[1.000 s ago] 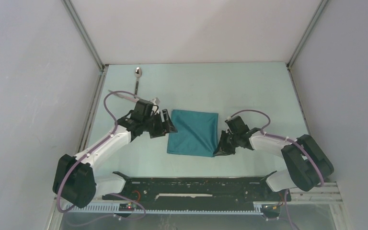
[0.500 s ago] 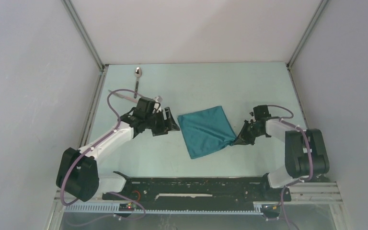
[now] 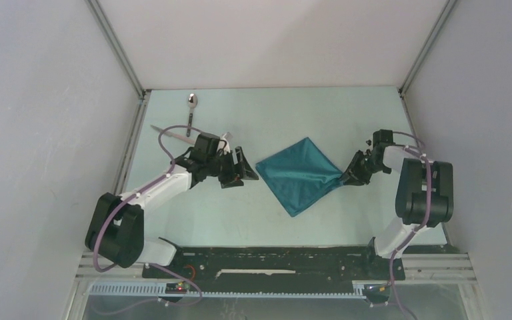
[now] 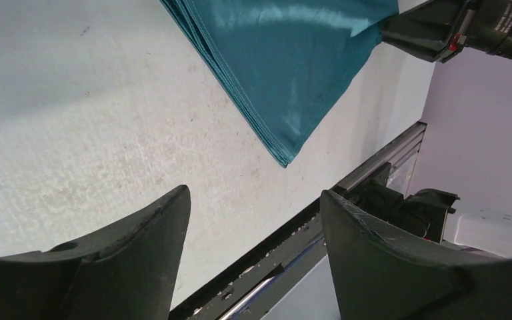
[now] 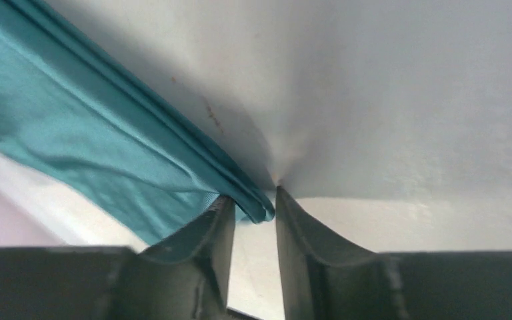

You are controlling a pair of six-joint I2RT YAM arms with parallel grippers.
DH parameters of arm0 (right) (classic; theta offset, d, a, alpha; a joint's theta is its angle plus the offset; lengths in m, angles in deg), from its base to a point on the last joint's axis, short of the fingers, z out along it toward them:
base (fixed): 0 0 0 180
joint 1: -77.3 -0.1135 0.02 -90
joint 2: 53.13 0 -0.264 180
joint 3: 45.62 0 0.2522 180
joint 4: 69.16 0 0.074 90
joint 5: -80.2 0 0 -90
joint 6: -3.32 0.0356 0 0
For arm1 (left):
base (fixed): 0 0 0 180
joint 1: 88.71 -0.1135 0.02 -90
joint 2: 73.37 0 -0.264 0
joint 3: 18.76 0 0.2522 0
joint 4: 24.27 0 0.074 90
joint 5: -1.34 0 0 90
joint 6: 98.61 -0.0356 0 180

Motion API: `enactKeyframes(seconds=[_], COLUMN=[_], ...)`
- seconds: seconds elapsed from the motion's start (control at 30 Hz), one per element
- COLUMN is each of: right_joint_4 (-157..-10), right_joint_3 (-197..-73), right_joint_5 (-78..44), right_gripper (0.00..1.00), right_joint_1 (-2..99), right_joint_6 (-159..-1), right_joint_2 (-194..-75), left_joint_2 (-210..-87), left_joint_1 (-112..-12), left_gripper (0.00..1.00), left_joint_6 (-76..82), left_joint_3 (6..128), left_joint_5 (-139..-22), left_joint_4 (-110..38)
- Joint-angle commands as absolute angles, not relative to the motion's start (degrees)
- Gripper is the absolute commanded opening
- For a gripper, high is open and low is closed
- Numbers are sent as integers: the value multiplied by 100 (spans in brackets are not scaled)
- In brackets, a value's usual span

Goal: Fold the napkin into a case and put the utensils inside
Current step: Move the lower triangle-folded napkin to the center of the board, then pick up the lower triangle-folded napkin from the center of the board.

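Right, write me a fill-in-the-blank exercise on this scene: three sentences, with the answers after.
1. The right gripper sits at a ___ of the napkin.
2. The left gripper is open and holds ___.
3. The spoon lies by the far ___ corner of the table.
Missing words: corner; nothing; left.

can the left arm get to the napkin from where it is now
Probably yes. The left pincer is open and sits just off the left corner of the napkin, with only bare table between them.
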State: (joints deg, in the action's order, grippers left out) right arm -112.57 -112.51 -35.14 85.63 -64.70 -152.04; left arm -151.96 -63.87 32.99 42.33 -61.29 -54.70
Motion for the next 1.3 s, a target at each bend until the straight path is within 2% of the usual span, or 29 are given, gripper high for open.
enactKeyframes(seconds=[0.0, 0.13, 0.33, 0.47, 0.63, 0.7, 0.83, 0.9, 0.97, 1.13, 1.27], right_joint_4=[-11593, -11999, -11798, -11745, -11532, -11272, -10670, -10595, -10601, -10442, -10478], right_joint_3=[-11454, -11579, -11538, -11535, -11315, -11293, -11212, -11237, -11271, -11272, -11307], right_joint_5=[-1152, 263, -1394, -1167, -1516, -1799, -2988, -3241, -3360, -3351, -2743], right_gripper=[43, 51, 52, 55, 55, 55, 54, 55, 55, 55, 54], right_joint_1=[8334, 7640, 6659, 5836, 5662, 5761, 6583, 6910, 7170, 7596, 7641], right_joint_6=[-6861, -6725, -6773, -6935, -6984, -6966, -6702, -6669, -6603, -6570, -6594], right_joint_2=[-14807, -14108, -13668, -13491, -13448, -13487, -13751, -13900, -14051, -14363, -14561], left_joint_2=[-15285, -15249, -15260, -15252, -15679, -16053, -16653, -16988, -17251, -17706, -18105], left_joint_1=[-6444, -6445, -6454, -6478, -6483, -6457, -6338, -6266, -6228, -6130, -6074], left_gripper=[77, 77, 77, 77, 75, 72, 58, 60, 68, 62, 66], left_joint_6=[3282, 3219, 3346, 3446, 3553, 3623, 3809, 3872, 3857, 3475, 3113], left_joint_3=[4324, 4310, 4231, 4180, 4379, 4620, 5146, 5478, 5744, 6450, 6886], left_joint_5=[-5753, -5696, -5659, -5718, -5977, -6006, -6095, -6122, -6340, -7383, -7871], left_joint_4=[-5303, -5315, -5080, -4907, -4696, -4579, -4274, -4226, -4299, -5082, -5681])
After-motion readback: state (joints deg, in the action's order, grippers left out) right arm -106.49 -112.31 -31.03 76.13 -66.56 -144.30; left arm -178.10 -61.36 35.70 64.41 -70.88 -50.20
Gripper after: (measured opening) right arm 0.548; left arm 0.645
